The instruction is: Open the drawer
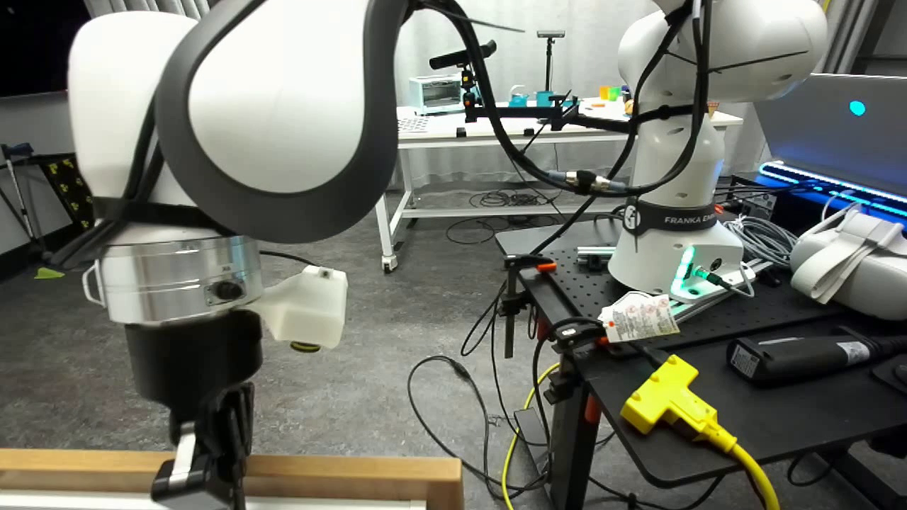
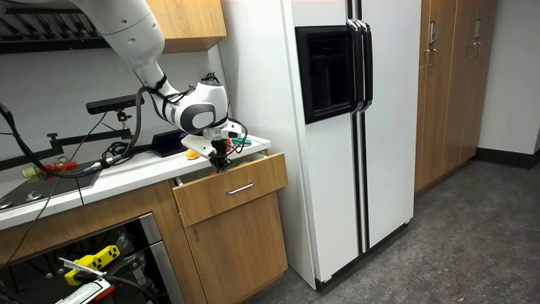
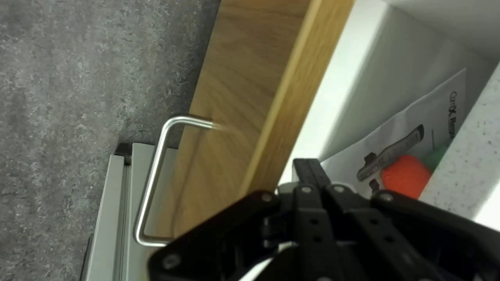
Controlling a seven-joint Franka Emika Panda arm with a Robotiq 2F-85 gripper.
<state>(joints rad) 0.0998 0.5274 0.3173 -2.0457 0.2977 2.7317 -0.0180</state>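
Observation:
The drawer stands partly open in an exterior view, its tan wooden front (image 2: pixel 202 198) pulled out below the counter. Its wooden rim (image 1: pixel 368 467) also crosses the bottom of an exterior view. In the wrist view I see the rim (image 3: pixel 289 109), the white inside, and the silver handle (image 3: pixel 150 187) outside the front. My gripper (image 3: pixel 310 162) is shut, its fingertips pressed together with nothing between them. The fingertips are just inside the drawer, beside the back of the front panel; whether they touch it I cannot tell. The gripper also shows above the drawer (image 2: pixel 220 162) and at its rim (image 1: pixel 202 482).
In the drawer lie a printed sheet (image 3: pixel 375 152), a red object (image 3: pixel 406 175) and a partly hidden green one. The white counter (image 2: pixel 139 179) edge is close behind the gripper. A white refrigerator (image 2: pixel 265 105) stands beside the drawer. A cooktop is farther along the counter.

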